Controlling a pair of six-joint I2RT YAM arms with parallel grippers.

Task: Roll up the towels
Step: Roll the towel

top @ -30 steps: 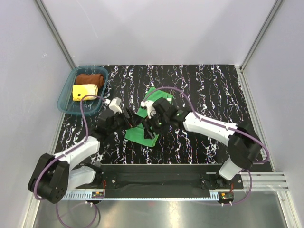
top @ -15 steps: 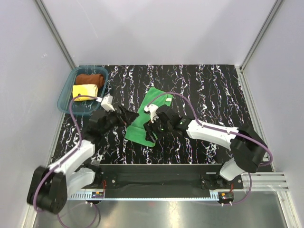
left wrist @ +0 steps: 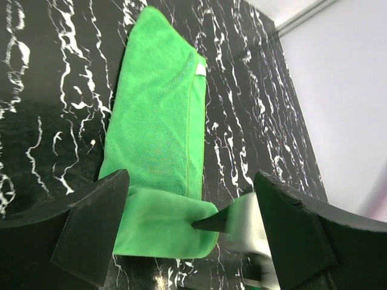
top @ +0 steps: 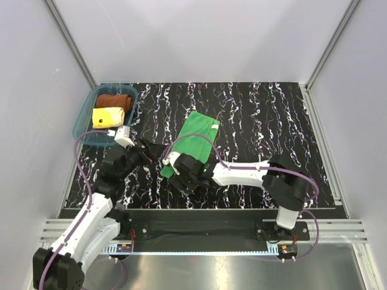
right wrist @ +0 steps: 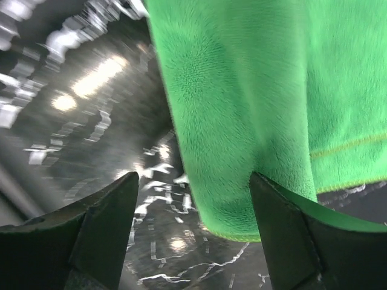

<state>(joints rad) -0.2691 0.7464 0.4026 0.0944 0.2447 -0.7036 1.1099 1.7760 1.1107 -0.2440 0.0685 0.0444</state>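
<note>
Seen from above, the green towel (top: pixel 198 134) lies on the desk (top: pixel 272 121) as a long folded strip, its near end pointing back toward the arms. The rust-brown towel (top: pixel 115 99) and the pale yellow towel (top: pixel 107 115) sit rolled in the teal tray (top: pixel 80 124) at the far left. The left end effector (top: pixel 150 151) is just left of the strip's near end, and the right end effector (top: pixel 180 172) is over that end. In the left wrist view the fingers are spread wide and hold nothing. The strip is framed between them, with its near end turned over in a short flap (left wrist: pixel 163 226). In the right wrist view the fingers are likewise apart and empty, with the plush near edge between them; whether a tip touches the cloth cannot be told. The towel looks light, limp and fuzzy, likely to sag when lifted and to slide on the glossy desk. The best hold is probably the near edge at its two corners, pinching the flap.
</note>
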